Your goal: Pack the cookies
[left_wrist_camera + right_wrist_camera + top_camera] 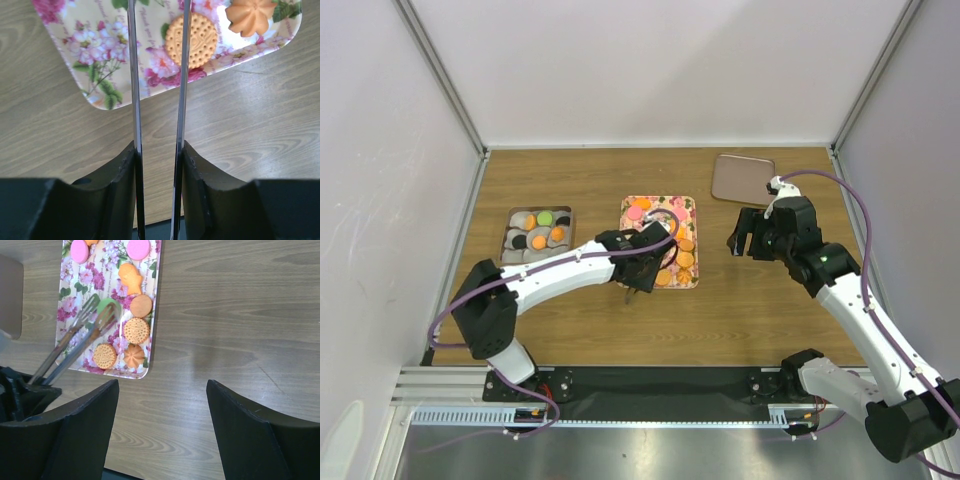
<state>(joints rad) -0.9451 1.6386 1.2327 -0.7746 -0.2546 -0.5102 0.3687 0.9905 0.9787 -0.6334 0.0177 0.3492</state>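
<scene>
My left gripper is shut on a pair of metal tongs, whose two blades run forward over the flowered tray. In the right wrist view the tong tips sit around a green cookie on that tray. More cookies lie there: pink ones, a round biscuit and a flower-shaped orange one. A box at the left has green, orange and black cookies in paper cups. My right gripper hangs open and holds nothing, above bare wood right of the tray.
A flat brown lid or tray lies at the back right, just behind my right gripper. White walls enclose the table on three sides. Bare wood shows between the flowered tray and the right arm.
</scene>
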